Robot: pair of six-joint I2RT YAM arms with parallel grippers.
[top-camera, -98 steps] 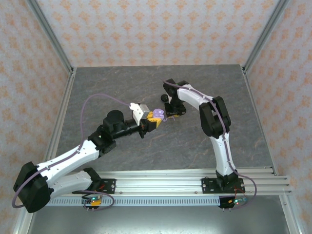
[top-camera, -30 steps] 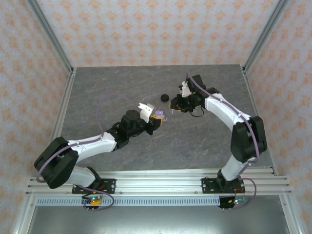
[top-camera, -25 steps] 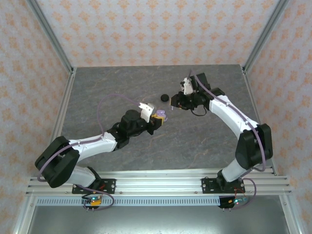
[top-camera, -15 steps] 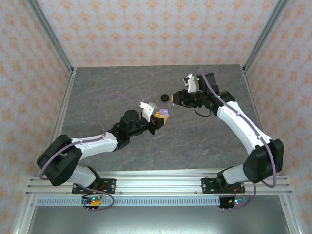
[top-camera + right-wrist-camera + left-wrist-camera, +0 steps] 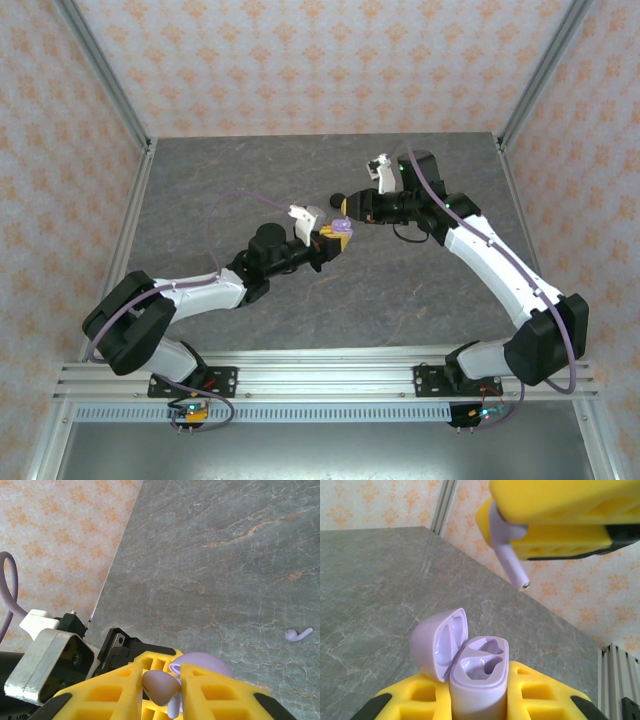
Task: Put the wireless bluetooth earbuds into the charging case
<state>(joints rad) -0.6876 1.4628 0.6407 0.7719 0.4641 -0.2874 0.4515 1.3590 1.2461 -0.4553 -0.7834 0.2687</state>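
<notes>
Now, tricky bit: the right end effector pinches a lavender earbud, stem angled down, hovering above and off to one side of the open charging case. The left end effector clamps that case upright, lid hinged back. If the stem meets the rim instead of a socket, it could pop loose and drop to the table, where another earbud lies. Both arms reach inward, meeting mid-table.
</notes>
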